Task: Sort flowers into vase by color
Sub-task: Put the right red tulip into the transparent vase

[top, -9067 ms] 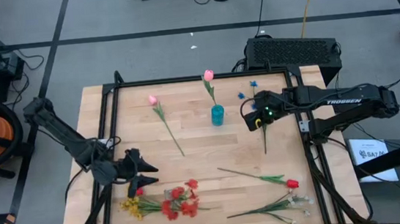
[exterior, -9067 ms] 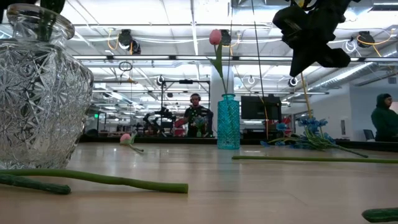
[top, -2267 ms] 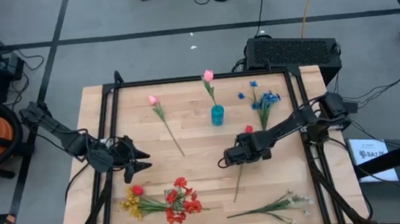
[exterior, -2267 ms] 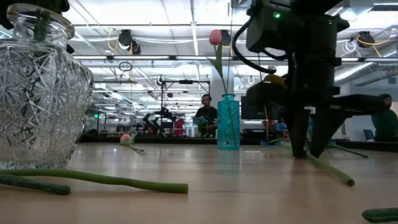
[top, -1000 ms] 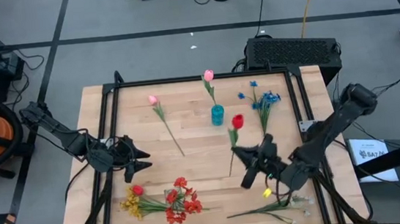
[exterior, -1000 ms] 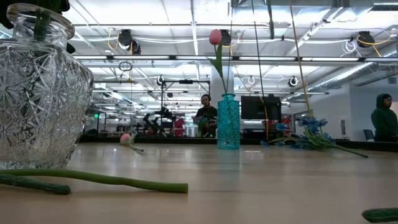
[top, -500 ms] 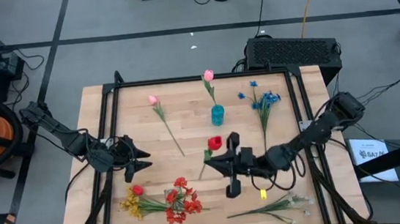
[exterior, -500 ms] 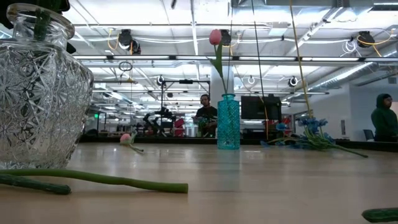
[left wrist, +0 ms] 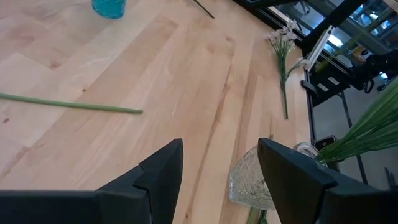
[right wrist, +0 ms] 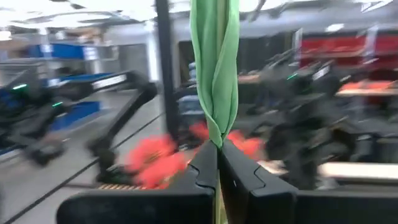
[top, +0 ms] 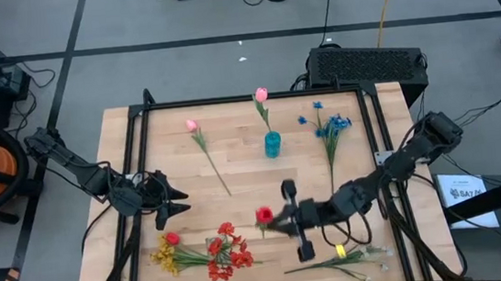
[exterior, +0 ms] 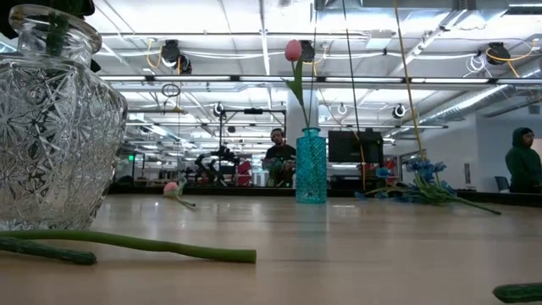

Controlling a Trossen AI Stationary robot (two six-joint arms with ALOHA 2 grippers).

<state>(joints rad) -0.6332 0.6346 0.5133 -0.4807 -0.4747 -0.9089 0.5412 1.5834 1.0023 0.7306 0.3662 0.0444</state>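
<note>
My right gripper (top: 283,222) hangs over the table's middle near part, shut on a red tulip whose head (top: 264,215) points up. A glass vase (exterior: 51,119) stands at the near left, with red (top: 225,254) and yellow flowers (top: 164,257) by it. My left gripper (top: 181,204) waits open just beyond that vase. A pink tulip (top: 261,94) stands in the blue vase (top: 272,144). Another pink tulip (top: 191,125), the blue sprays (top: 327,124) and the white blooms (top: 359,257) lie flat on the table. My right gripper pinches the red tulip's green stem and leaf (right wrist: 215,134) between its two shut fingers (right wrist: 200,168). The fingers come about level from the table's right. The tulip is lifted clear of the table, its stem running on up past the fingertips to the head.
A black frame rail (top: 134,170) runs along the table's left and right sides. Bare wood (top: 236,183) lies between the blue vase and the near flowers. A loose green stem (exterior: 135,244) lies on the table in front of the glass vase.
My right gripper has swung the red tulip from the table's near right toward the table's near-left part, turning as it went. The tulip's head now points up, and it stays clear of the table.
</note>
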